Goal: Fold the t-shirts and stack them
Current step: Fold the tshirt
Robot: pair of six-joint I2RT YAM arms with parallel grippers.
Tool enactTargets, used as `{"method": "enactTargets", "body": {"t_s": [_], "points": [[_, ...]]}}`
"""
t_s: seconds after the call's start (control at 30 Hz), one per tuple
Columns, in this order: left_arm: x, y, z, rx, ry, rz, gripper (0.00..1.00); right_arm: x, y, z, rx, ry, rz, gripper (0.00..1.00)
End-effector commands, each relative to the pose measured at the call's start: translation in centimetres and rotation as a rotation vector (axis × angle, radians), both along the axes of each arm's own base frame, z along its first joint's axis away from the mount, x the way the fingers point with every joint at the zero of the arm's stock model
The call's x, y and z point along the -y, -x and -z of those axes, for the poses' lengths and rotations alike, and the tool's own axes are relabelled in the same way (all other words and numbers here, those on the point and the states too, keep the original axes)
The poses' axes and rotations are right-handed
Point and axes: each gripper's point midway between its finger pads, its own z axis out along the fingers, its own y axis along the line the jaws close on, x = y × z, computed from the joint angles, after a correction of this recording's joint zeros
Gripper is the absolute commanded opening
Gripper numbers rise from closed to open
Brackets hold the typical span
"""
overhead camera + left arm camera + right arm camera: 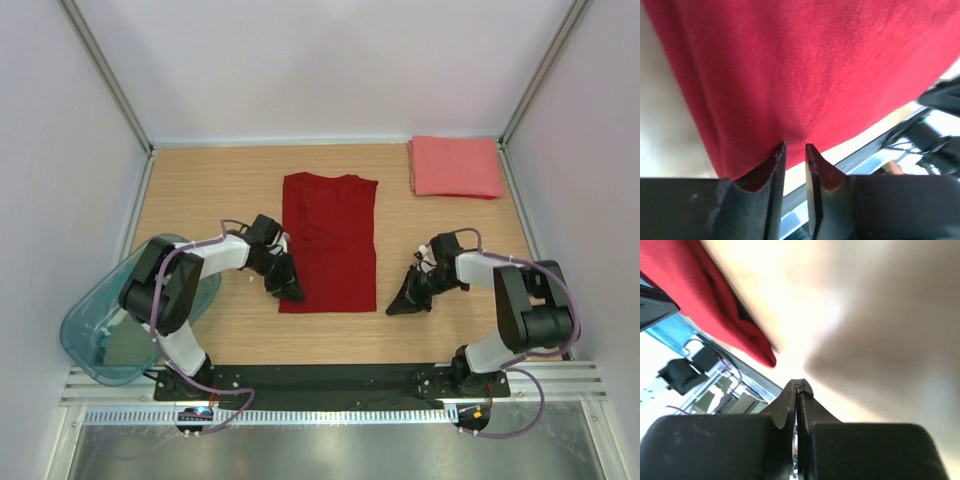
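Dark red shirt (330, 240) lies flat mid-desk (200, 200); pink shirt (455, 166) sits folded at far right corner. Cloth's thin, floppy, light, prob. best pinched at hem corners. Left fingers (772, 170) are a slit apart at the red hem, can't tell if gripping. Right fingers (807, 405) are together, empty.
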Motion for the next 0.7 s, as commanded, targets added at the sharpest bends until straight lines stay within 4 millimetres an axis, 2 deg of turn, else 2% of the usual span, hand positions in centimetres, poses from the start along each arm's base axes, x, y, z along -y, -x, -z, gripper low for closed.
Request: {"method": "enactTargets", "body": {"t_s": [0.0,0.03,0.1,0.13,0.17,0.23,0.27,0.33,0.4,0.43,0.47,0.53,0.57,0.63,0.67], "points": [[-2.9,4.0,1.0,-0.03,-0.168,0.059,0.25,0.1,1.8,-2.7,0.026,0.043,-0.006,0.02],[-2.8,4.0,-0.5,0.0,-0.156,0.063,0.27,0.0,1.2,-3.8,0.054,0.043,0.005,0.02],[-2.3,3.7,-2.3,0.037,-0.125,0.077,0.38,0.2,0.6,-5.6,0.107,0.055,0.017,0.05],[-1.8,3.0,-4.5,0.08,-0.099,0.079,0.42,0.0,-0.5,-6.8,0.15,0.046,0.025,0.06],[-1.6,2.6,-5.6,0.105,-0.09,0.084,0.46,-0.2,-1.1,-7.4,0.175,0.041,0.024,0.08],[-0.9,0.8,-8.7,0.189,-0.067,0.089,0.48,-0.7,-2.9,-8.3,0.224,0.024,0.014,0.11],[-0.8,0.5,-9.8,0.206,-0.065,0.094,0.49,-1.0,-3.5,-8.5,0.236,0.013,0.006,0.12],[-0.1,-1.2,-12.0,0.277,-0.04,0.102,0.45,-2.3,-5.2,-8.6,0.238,-0.027,-0.018,0.13],[0.4,-2.2,-12.0,0.277,-0.022,0.11,0.39,-3.7,-7.3,-9.0,0.272,-0.051,-0.021,0.13],[0.2,-3.1,-11.9,0.277,-0.013,0.097,0.36,-4.5,-8.6,-9.8,0.306,-0.065,-0.028,0.13],[0.6,-3.7,-12.1,0.27,0.02,0.092,0.3,-5.5,-9.1,-8.9,0.284,-0.071,-0.044,0.13],[0.7,-5.9,-10.8,0.253,0.05,0.057,0.26,-7.4,-11.3,-9.5,0.304,-0.122,-0.033,0.11],[0.9,-6.6,-10.3,0.236,0.071,0.043,0.23,-8.6,-12.2,-8.6,0.305,-0.147,-0.041,0.11],[1.0,-8.1,-8.4,0.195,0.098,0.017,0.22,-9.8,-13.5,-8.3,0.29,-0.177,-0.024,0.11],[1.2,-8.9,-8.1,0.195,0.116,0.012,0.2,-10.2,-14.1,-6.9,0.273,-0.181,-0.021,0.1]]}}
